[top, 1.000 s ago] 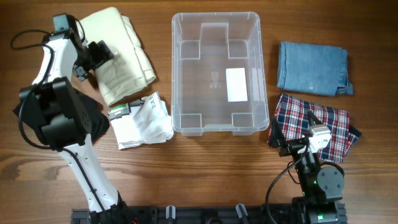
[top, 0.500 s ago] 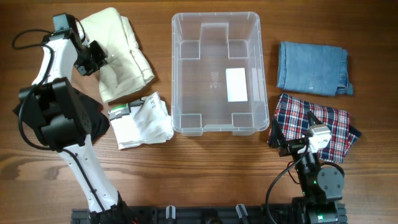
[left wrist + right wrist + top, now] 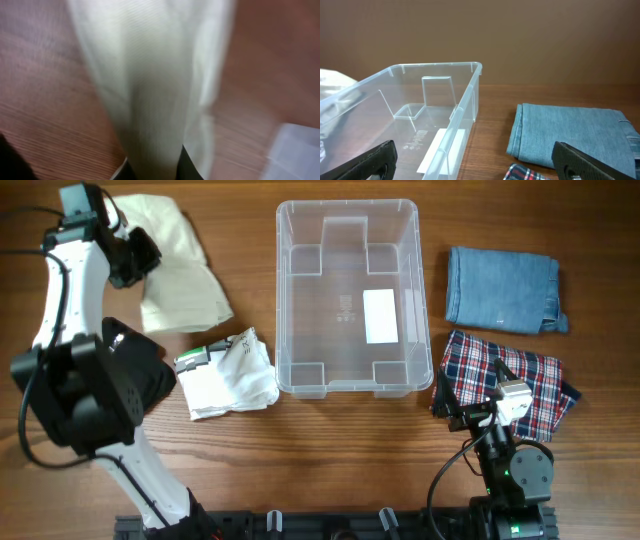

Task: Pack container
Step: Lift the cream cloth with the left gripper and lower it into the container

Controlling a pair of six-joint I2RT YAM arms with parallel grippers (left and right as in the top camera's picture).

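Container sits mid-worktop, toward the far side. Left gripper, at the far left, is clamped on a cream cloth. Right gripper, at the near right, holds its jaws wide apart above a plaid cloth. A denim cloth lies right of the container, and a white cloth lies to its near left.

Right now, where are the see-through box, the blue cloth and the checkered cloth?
container [image 3: 335, 330]: overhead view, its bare floor
blue cloth [image 3: 500, 288]: overhead view, middle of the folded top
checkered cloth [image 3: 465, 375]: overhead view, its left half
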